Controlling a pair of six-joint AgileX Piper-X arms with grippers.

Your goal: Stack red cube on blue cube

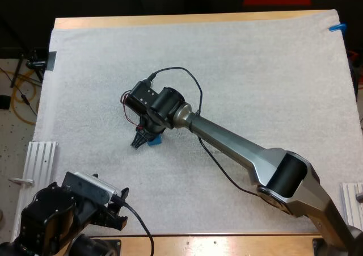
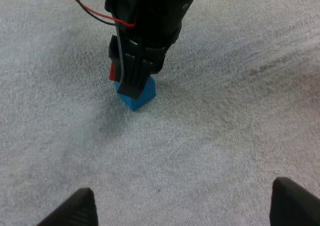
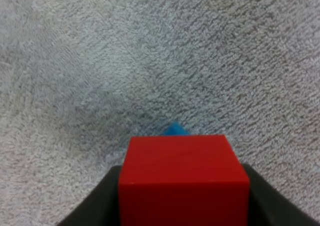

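My right gripper (image 1: 143,139) reaches to the middle of the mat and is shut on the red cube (image 3: 183,176), its black fingers (image 3: 102,201) pressing both sides. The blue cube (image 2: 138,94) rests on the mat directly under it; one blue corner (image 3: 175,130) peeks out past the red cube's far edge. From my left wrist view the red cube (image 2: 114,70) hangs at the blue cube's top, and I cannot tell whether they touch. My left gripper (image 1: 117,206) waits open near the front left of the table, its fingertips (image 2: 75,211) wide apart, well short of the cubes.
The white mat (image 1: 255,74) covers most of the wooden table. My right arm (image 1: 238,151) lies diagonally across the mat from the lower right to the middle. A metal rail (image 1: 38,162) sits off the mat's left edge.
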